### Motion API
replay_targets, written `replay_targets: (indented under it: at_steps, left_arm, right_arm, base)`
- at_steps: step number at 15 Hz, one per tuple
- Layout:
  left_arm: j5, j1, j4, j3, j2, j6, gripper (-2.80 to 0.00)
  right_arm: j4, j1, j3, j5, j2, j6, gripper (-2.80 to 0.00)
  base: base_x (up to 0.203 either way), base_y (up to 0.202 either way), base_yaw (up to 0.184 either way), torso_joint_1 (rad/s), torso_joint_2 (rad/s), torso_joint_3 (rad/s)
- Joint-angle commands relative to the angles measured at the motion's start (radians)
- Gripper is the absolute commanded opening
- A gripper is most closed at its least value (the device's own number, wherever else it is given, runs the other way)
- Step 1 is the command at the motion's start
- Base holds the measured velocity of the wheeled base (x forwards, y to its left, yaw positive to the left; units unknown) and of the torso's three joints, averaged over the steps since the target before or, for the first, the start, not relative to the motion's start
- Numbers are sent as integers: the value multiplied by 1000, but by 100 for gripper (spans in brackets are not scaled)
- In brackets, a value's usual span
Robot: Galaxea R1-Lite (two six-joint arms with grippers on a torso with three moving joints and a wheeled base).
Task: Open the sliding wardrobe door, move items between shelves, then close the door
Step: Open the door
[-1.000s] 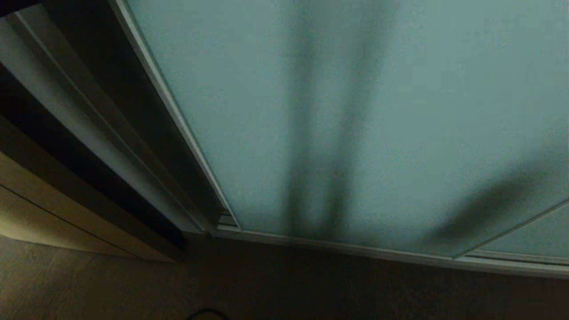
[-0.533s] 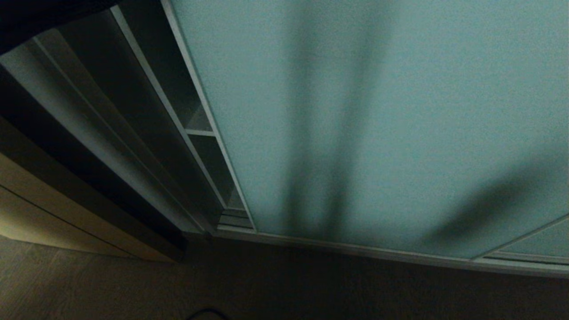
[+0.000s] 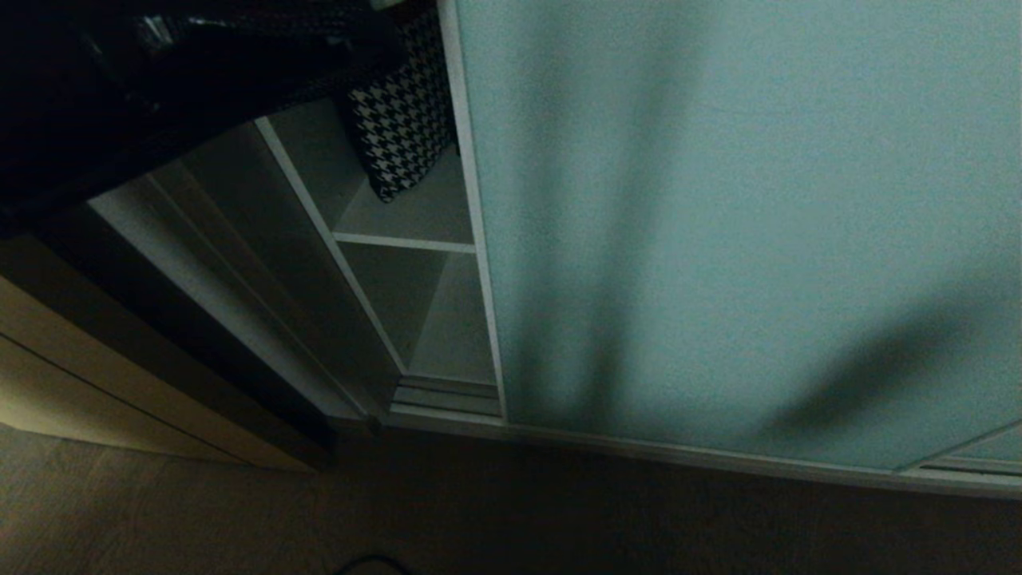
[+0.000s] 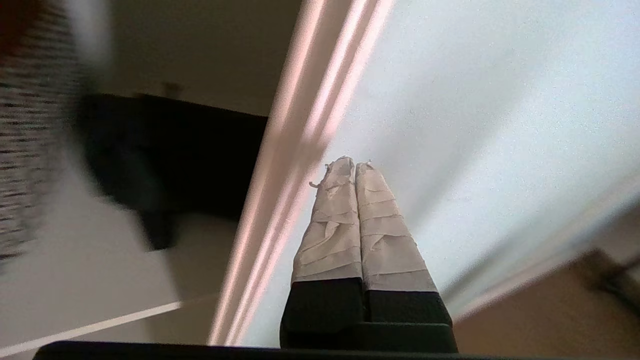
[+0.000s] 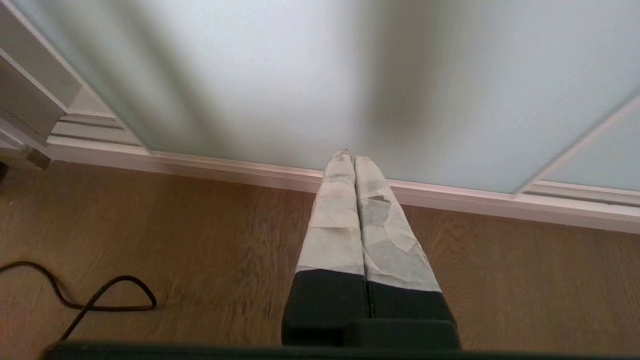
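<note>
Presently, notes as seen.
Door: sliding wardrobe door (image 3: 718,224) stands partly open, a gap at its left edge.
Shelves: pale shelf boards (image 3: 403,241) show in that gap, one above another.
Items: houndstooth-patterned piece (image 3: 403,120) sits on the upper visible shelf; dark bag-like shape (image 4: 165,165), blurred, lies inside the opening.
Left gripper (image 4: 348,165): fingers pressed together, nothing between them, tips by the door's metal frame (image 4: 295,150).
Right gripper (image 5: 348,156): clenched, empty, low over the wooden floor (image 5: 200,240) near the bottom track (image 5: 250,172).
Cable (image 5: 95,295): black, looped on the floor.
</note>
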State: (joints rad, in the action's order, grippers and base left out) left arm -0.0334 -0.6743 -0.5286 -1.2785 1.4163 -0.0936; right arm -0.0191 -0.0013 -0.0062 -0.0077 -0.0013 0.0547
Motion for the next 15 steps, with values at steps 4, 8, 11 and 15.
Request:
replay_targets:
  at_steps: [4,8,11,15]
  left_arm:
    - [3,-125,-37,-62,137,2,-280]
    - [11,-215,-36,-115,176,-54,-280]
    - [8,-261,-36,-156,232,-68,-280]
    - [11,-286,-76,-241,345,-68,-280]
  right_arm:
    - [-1,0,0,0,0,1,-280]
    - [-1,1,0,0,0,1,-280]
    - [-1,0,0,0,0,1,-280]
    - [-1,0,0,0,0,1,-280]
  base:
    - [0,0,0,0,0,0]
    - [0,0,0,0,0,0]
    - [0,0,0,0,0,0]
    - [0,0,0,0,0,0]
